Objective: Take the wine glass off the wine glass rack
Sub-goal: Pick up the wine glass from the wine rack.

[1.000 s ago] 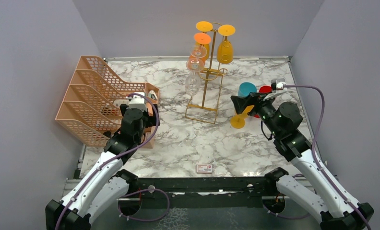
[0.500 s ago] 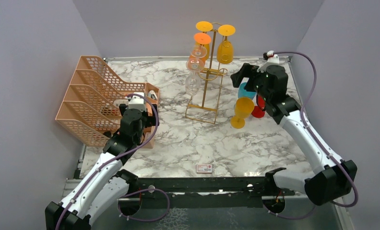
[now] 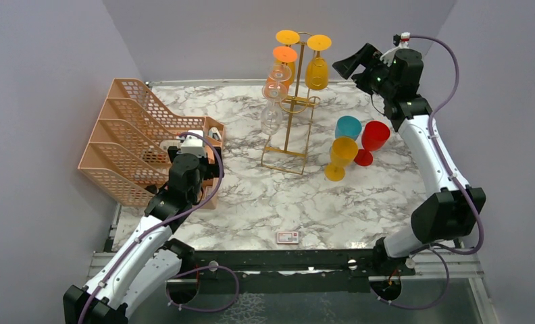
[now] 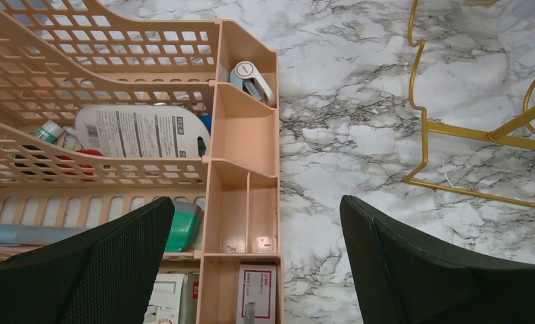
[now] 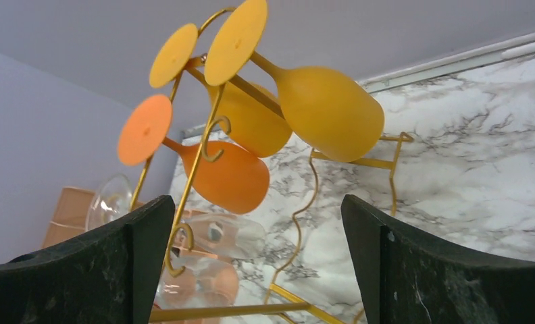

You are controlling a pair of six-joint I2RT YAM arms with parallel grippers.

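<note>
The right gripper (image 3: 346, 64) hangs high above the far side of the marble table (image 3: 251, 196). Its two fingers are spread wide and grasp nothing. Just ahead of the fingertips, near but apart from them, stands the wine glass rack (image 3: 295, 101). A yellow wine glass (image 5: 325, 111) hangs upside down from a top hook, foot up and bowl down.

In the right wrist view this glass lies beyond the tips, between the lines of the two fingers. A second yellow glass (image 5: 251, 125) and an orange glass (image 5: 227, 175) hang behind it, and clear glasses (image 5: 217, 233) hang lower.

The left gripper (image 4: 255, 202) is low, its fingers likewise released and empty. The peach organiser (image 4: 241, 128) lies ahead of one finger and the rack's base frame ahead of the other.
</note>
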